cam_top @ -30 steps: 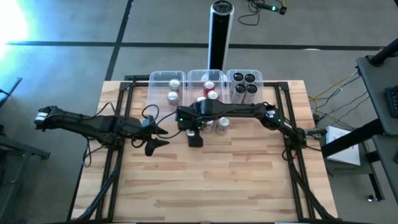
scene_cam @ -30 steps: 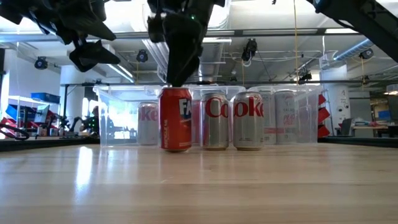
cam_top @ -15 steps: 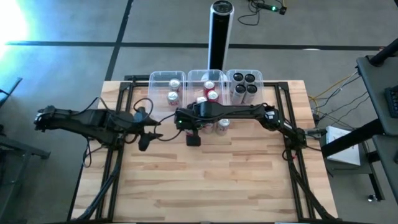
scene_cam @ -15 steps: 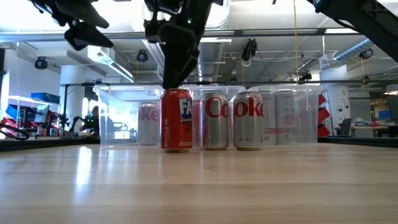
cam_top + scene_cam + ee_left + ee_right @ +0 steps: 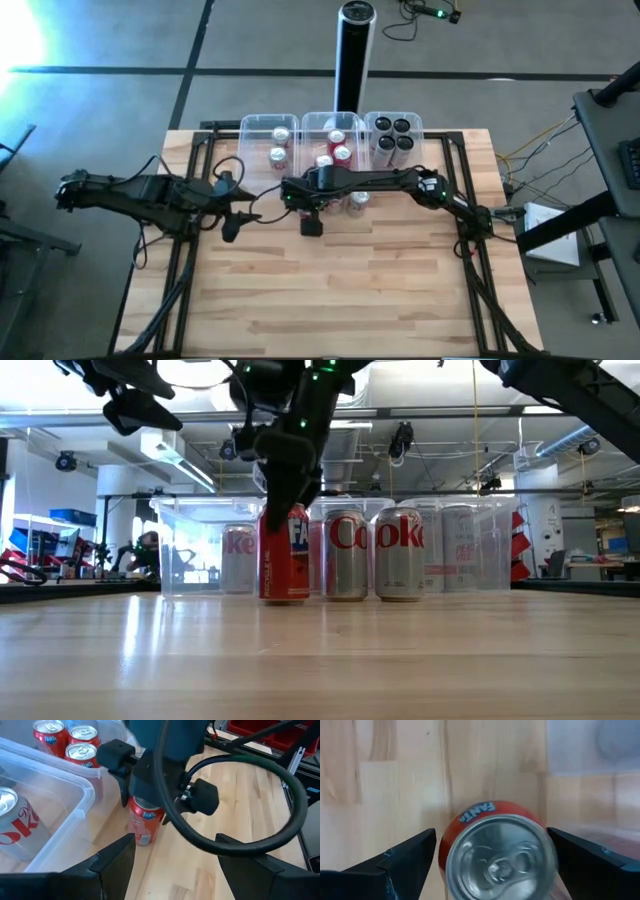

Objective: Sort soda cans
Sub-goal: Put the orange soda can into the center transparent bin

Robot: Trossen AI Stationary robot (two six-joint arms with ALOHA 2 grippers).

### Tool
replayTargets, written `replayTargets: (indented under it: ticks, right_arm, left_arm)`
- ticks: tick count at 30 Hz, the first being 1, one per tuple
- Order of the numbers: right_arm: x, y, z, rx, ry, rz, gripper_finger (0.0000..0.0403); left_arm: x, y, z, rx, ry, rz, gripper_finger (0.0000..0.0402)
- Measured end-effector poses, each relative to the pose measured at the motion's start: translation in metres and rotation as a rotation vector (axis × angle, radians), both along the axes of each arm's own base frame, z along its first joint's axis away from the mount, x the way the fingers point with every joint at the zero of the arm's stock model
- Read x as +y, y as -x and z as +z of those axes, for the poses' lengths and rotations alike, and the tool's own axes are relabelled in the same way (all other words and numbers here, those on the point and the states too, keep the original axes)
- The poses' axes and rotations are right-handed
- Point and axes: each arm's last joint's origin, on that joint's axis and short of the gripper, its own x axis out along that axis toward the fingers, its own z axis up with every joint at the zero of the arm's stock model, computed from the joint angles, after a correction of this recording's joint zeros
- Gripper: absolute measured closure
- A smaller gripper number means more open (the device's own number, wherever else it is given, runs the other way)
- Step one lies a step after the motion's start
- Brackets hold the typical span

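Observation:
A red Fanta can [image 5: 284, 560] stands upright on the table in front of the tubs, also in the left wrist view [image 5: 145, 822]. My right gripper [image 5: 285, 525] is open and comes down over it from above. In the right wrist view the two fingers stand either side of the can's silver top [image 5: 500, 857]; whether they touch it I cannot tell. Two silver Diet Coke cans [image 5: 346, 555] [image 5: 400, 555] stand right of it. My left gripper [image 5: 233, 222] hangs open above the table to the left, facing the can.
Three clear tubs sit along the far edge: the left one [image 5: 246, 126] holds silver cans, the middle one [image 5: 308, 122] red cans, the right one [image 5: 418, 122] dark cans. A tall black post [image 5: 352, 55] stands beyond them. Bare wood [image 5: 340, 290] fills the near half.
My right gripper has come straight down, so its open fingers now reach past the red can's top and along its sides. My left gripper has risen and drawn back a little toward the table's left edge, then kept still. The can has not moved.

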Motion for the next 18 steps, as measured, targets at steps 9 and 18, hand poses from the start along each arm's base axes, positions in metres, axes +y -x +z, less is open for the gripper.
replayTargets:
  ticks: [9,18]
  right_arm:
    - [0.001,-0.001,0.000,-0.014,-0.011,-0.039,0.0080]
    - [0.005,0.010,0.027,0.006,-0.117,-0.073,0.0106]
  left_arm:
    - [0.000,0.001,-0.001,-0.006,0.026,0.013,0.0144]
    - [0.003,0.035,0.056,0.013,0.029,-0.033,0.0144]
